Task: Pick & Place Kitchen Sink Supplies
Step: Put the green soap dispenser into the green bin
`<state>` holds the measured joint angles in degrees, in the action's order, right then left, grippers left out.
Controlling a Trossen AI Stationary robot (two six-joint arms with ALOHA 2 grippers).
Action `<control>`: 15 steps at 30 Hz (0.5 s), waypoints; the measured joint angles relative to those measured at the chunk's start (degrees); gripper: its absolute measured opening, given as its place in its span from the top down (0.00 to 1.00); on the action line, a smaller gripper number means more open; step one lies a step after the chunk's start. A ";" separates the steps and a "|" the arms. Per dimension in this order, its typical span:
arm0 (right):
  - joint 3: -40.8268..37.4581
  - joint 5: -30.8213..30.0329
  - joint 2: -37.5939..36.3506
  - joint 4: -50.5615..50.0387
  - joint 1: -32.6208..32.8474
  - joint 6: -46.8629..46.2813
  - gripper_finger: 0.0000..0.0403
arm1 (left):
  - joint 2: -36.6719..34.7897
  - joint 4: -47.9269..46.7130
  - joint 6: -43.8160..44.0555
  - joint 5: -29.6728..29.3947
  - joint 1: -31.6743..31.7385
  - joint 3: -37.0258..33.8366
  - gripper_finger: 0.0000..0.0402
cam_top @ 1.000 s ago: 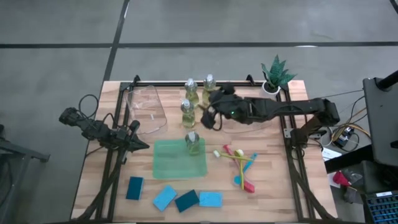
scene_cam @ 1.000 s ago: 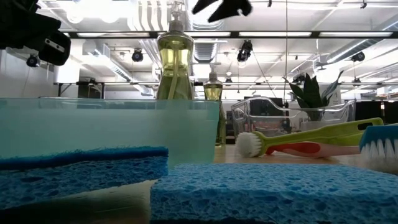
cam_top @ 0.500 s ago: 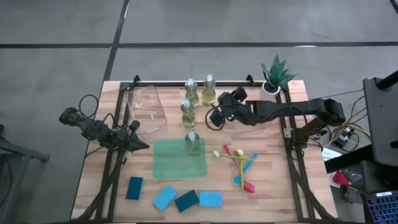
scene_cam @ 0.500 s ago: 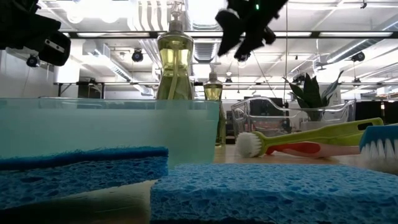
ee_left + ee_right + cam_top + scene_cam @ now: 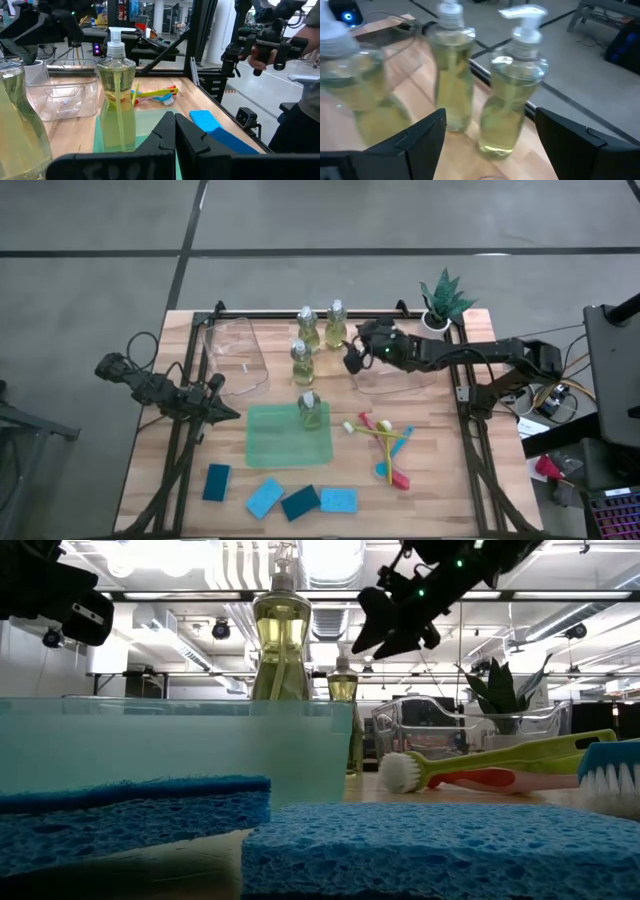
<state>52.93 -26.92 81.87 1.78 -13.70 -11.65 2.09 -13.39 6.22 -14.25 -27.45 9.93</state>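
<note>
Right gripper (image 5: 352, 358) spread wide, empty, raised over the clear bin's (image 5: 395, 380) edge; rear bottles (image 5: 512, 100) just ahead, apart. Bin apparently empty. Green mat (image 5: 270, 445) bears one bottle (image 5: 310, 410). Left gripper (image 5: 222, 412) closed, beside mat.

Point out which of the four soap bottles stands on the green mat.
The soap bottle nearest the sponges: it alone stands on the green mat. The other three are clustered on bare wood at the table's far edge.

Yellowish bottles (image 5: 311, 412) with white caps, blue sponges (image 5: 339, 500), a green mat (image 5: 280, 442), red-yellow-blue brushes (image 5: 385, 442).
</note>
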 joint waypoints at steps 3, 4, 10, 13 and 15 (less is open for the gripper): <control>-1.62 1.78 -0.13 1.81 -2.70 1.23 0.26 | 0.00 -0.02 0.01 -0.01 0.00 0.02 1.00; -2.08 2.70 -0.16 2.24 -3.63 1.26 0.25 | 0.00 -0.02 0.00 -0.01 0.01 0.00 1.00; -5.04 11.90 -0.03 11.39 -8.01 4.01 0.23 | 0.00 -0.02 0.02 0.00 -0.01 0.02 1.00; -5.36 12.46 0.13 12.52 -9.71 4.81 0.22 | 0.00 -0.04 0.00 0.01 -0.01 0.02 1.00; -5.36 13.08 0.71 13.09 -10.80 5.20 0.21 | 0.00 -0.04 0.01 0.01 0.00 0.00 1.00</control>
<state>47.56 -13.84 82.58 14.87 -24.50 -6.45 2.09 -13.43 6.22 -14.24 -27.45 9.93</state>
